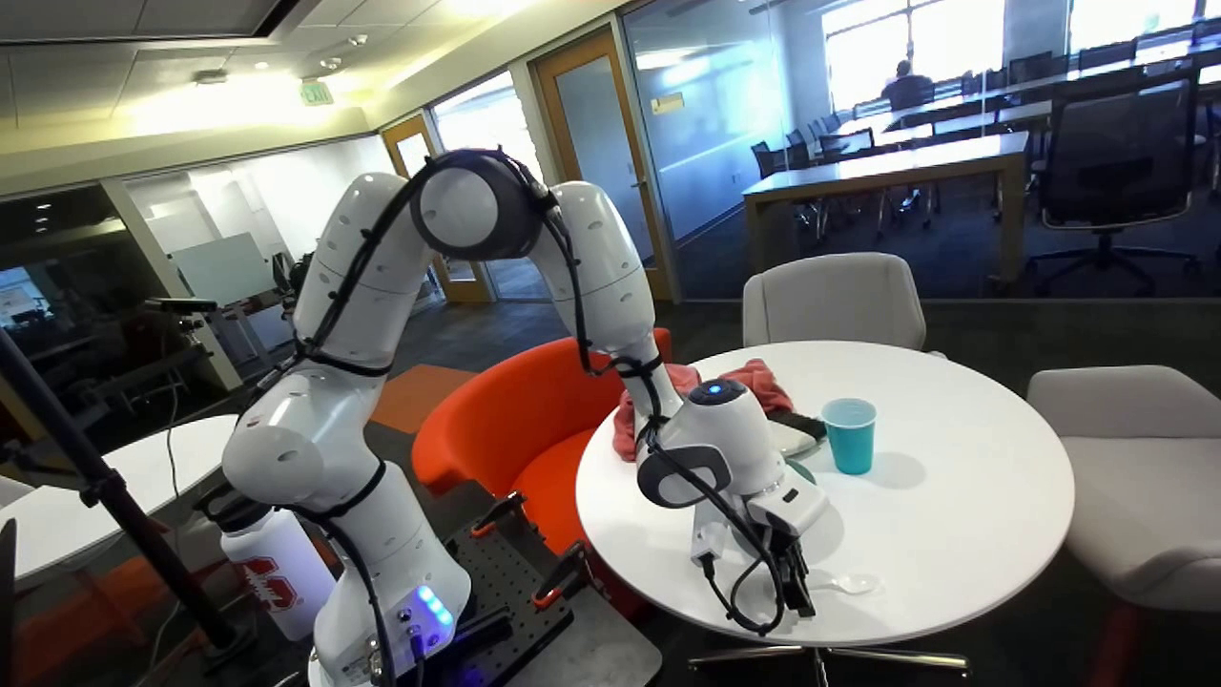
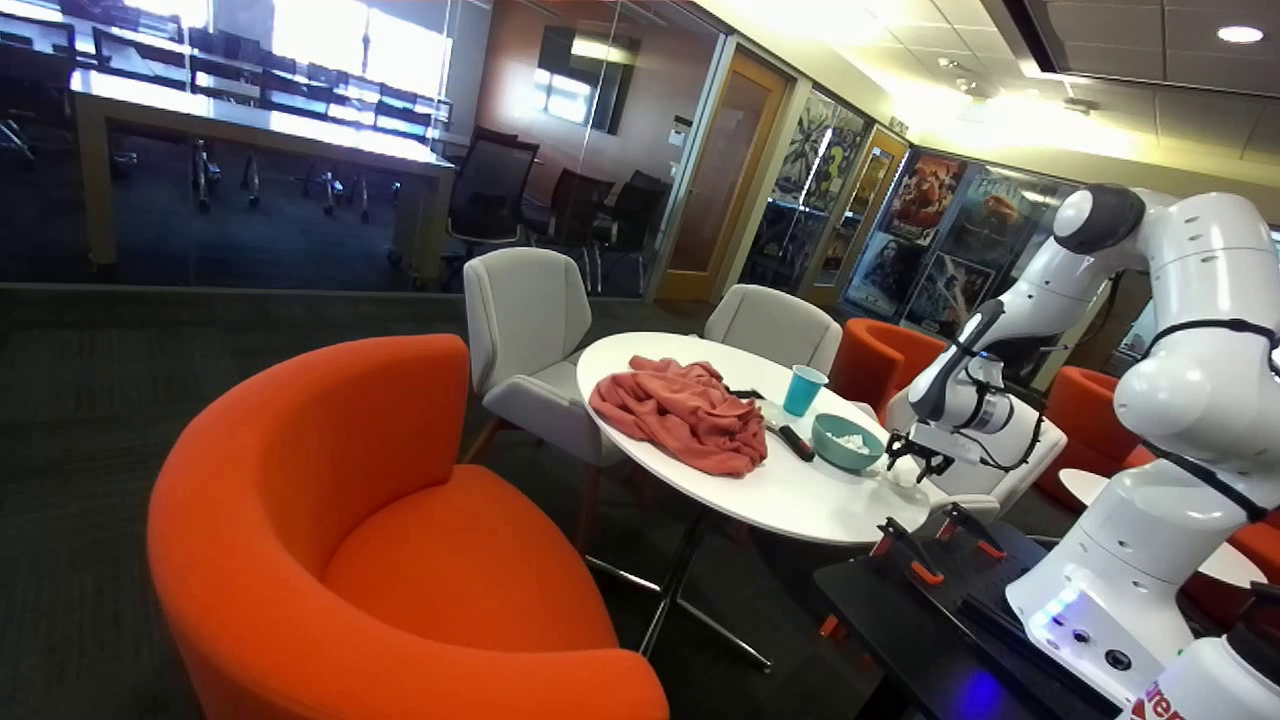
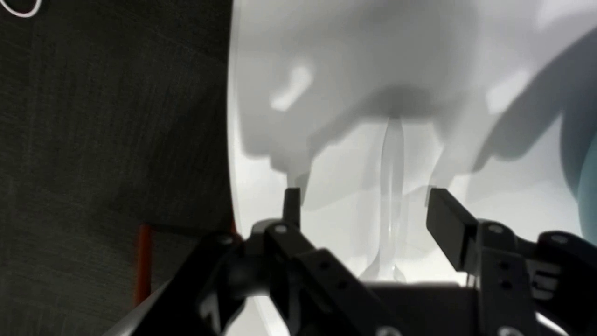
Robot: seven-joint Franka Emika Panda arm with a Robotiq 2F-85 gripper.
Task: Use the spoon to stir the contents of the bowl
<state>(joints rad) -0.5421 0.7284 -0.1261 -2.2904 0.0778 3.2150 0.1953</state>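
A pale see-through plastic spoon [image 3: 392, 186] lies flat on the white round table [image 3: 336, 224]. Its handle shows between my fingers in the wrist view, and its scoop end [image 1: 856, 583] shows in an exterior view. My gripper [image 3: 365, 200] is open and empty, pointing down with one finger on each side of the spoon handle. It also shows in both exterior views [image 1: 801, 596] [image 2: 920, 462]. The teal bowl [image 2: 836, 455] with white pieces [image 2: 851, 442] inside stands beside the gripper. Only its edge [image 3: 589, 191] shows in the wrist view.
A blue cup [image 2: 803, 391] stands behind the bowl; it also shows in an exterior view [image 1: 852, 439]. A crumpled red cloth [image 2: 690, 415] and a black-handled item [image 2: 795, 442] lie on the table. The table's edge [image 3: 233, 140] is close to the left finger.
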